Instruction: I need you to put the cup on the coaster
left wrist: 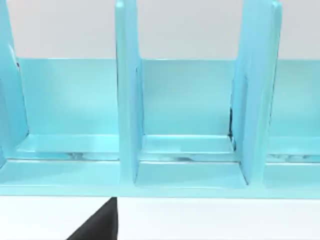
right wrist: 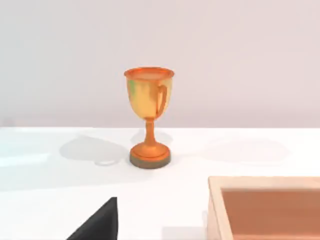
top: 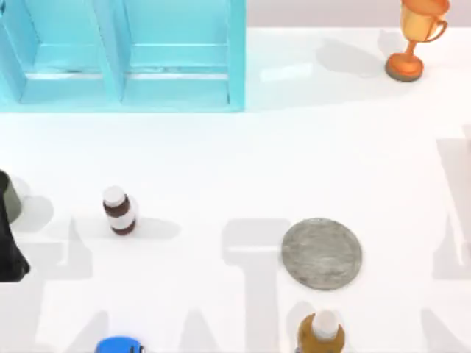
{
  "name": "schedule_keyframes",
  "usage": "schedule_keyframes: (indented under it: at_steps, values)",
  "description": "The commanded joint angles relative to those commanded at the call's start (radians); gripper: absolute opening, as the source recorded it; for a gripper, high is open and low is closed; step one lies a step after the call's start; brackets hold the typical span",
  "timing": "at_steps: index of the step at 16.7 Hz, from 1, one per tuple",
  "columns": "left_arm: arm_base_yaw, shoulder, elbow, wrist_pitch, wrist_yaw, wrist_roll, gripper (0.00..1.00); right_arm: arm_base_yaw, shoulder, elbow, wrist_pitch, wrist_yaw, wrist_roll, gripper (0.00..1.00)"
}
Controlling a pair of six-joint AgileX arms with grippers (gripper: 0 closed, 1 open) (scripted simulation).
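**Cup at left edge, coaster centre-right, not yet joined**

While the left arm sits at the top view's far left edge, its end effector (top: 9, 250) reads as a dark shape just in front of the cup (top: 10, 197); can't tell if the fingers are wide, narrow or holding anything. A dark finger tip (left wrist: 97, 222) pokes into the left wrist view, and a similar one (right wrist: 97, 222) into the right wrist view; no read on the right end effector's opening either.

Cup: olive-grey, upright on the white desk (top: 235, 162), cut off by the left edge, touching or very close to the dark arm, can't say which.

Coaster (top: 321, 253): flat mottled grey disc, centre-right, bare on top, well apart from the cup.

Between them, nearer the cup: brown bottle with white cap (top: 118, 209), standing.

Just in front of the coaster, at the near edge: amber bottle with white cap (top: 321, 332). Blue object (top: 119, 346) at the near edge, left of centre, mostly cropped.

Back left: turquoise divided rack (top: 121, 55). Back right: orange trophy goblet (top: 416, 37), upright. Right wrist view also catches the corner of a light wooden tray (right wrist: 265, 207).
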Motion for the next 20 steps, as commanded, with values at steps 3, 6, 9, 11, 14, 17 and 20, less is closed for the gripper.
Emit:
schedule_keyframes:
  at_steps: [3, 6, 9, 11, 14, 17, 20]
  values:
    - [0.001, 0.008, 0.006, -0.007, -0.002, 0.008, 1.0, 0.0, 0.0, 0.0, 0.0, 0.0, 0.0, 1.0]
    - [0.013, 0.088, 0.066, -0.068, -0.018, 0.081, 1.0, 0.0, 0.0, 0.0, 0.0, 0.0, 0.0, 1.0]
    - [0.035, 0.242, 0.177, -0.184, -0.048, 0.221, 1.0, 0.0, 0.0, 0.0, 0.0, 0.0, 0.0, 1.0]
    - [0.052, 0.378, 0.274, -0.286, -0.072, 0.345, 1.0, 0.0, 0.0, 0.0, 0.0, 0.0, 0.0, 1.0]
    - [0.078, 0.62, 0.445, -0.464, -0.108, 0.567, 1.0, 0.0, 0.0, 0.0, 0.0, 0.0, 0.0, 1.0]
    - [0.098, 0.885, 0.636, -0.656, -0.133, 0.813, 1.0, 0.0, 0.0, 0.0, 0.0, 0.0, 0.0, 1.0]
    - [0.11, 1.152, 0.84, -0.841, -0.14, 1.062, 1.0, 0.0, 0.0, 0.0, 0.0, 0.0, 0.0, 1.0]
